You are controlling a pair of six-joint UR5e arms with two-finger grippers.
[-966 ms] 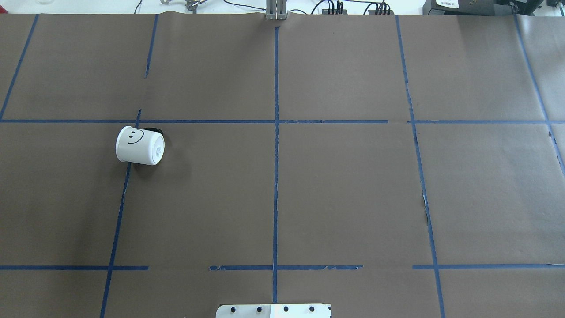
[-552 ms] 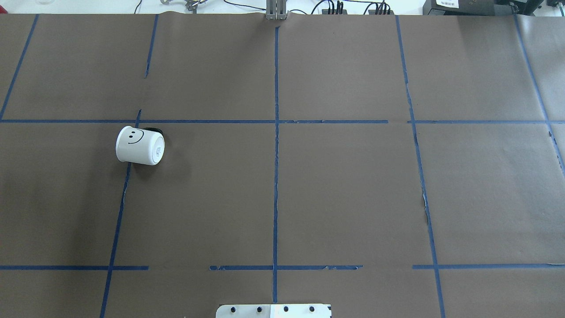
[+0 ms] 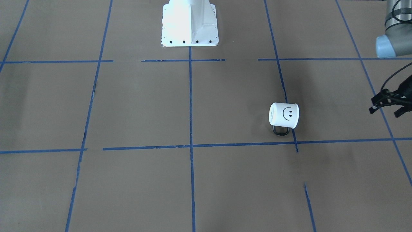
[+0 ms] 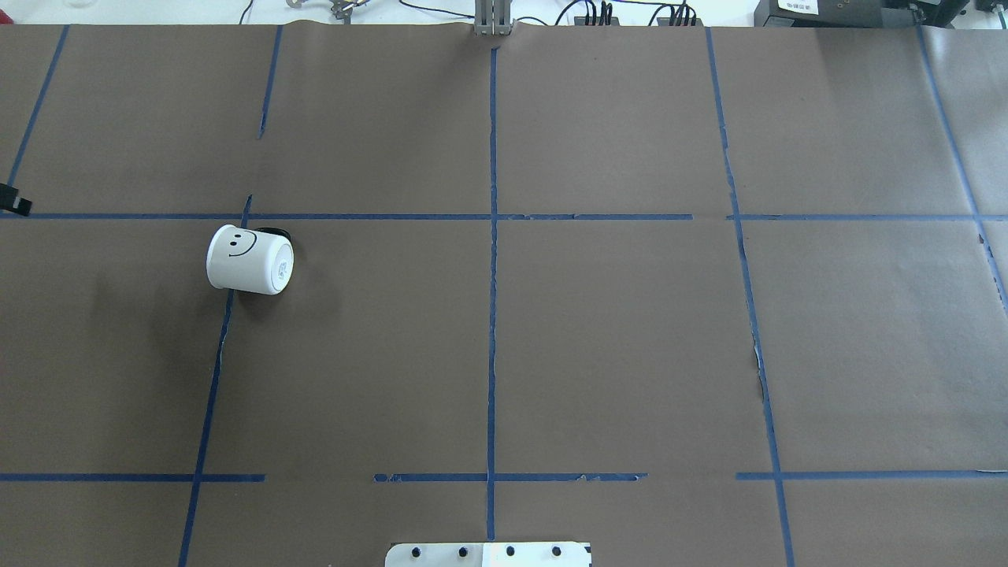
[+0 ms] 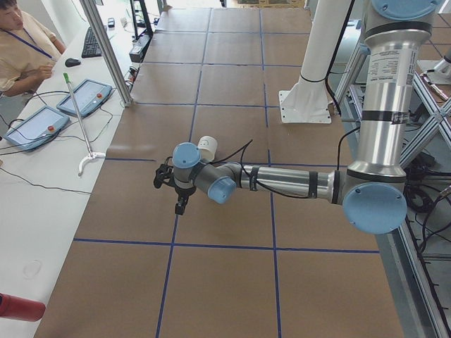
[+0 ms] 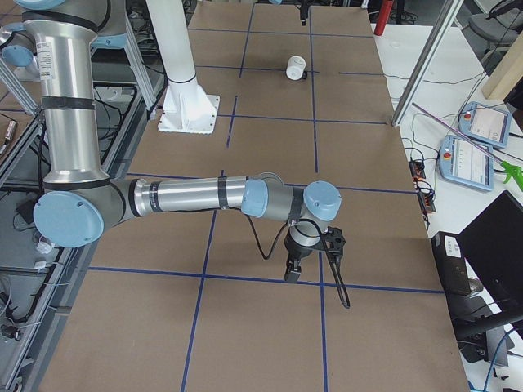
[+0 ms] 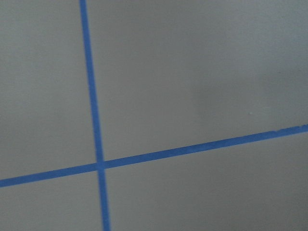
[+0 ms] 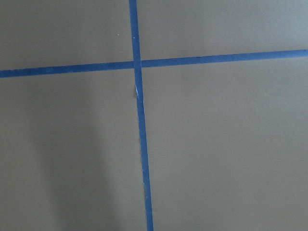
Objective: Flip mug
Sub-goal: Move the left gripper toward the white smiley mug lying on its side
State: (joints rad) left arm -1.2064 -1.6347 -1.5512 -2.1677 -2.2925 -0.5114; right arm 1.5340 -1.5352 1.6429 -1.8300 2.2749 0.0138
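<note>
Mug: small white smiley-face mug (image 4: 249, 261), on its side on brown surface (image 4: 614, 339).
Left end effector (image 3: 385, 111): spread, empty.
Right end effector (image 6: 292, 273): spread, empty.

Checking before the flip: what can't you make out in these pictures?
Mug inside: mouth faces away in overhead and front views, tiny in left view.
Print on its base: too small, overhead view.
Left gripper: cut by the frame edge, overhead and front views.
Right gripper: only in right side view, though open.
</note>
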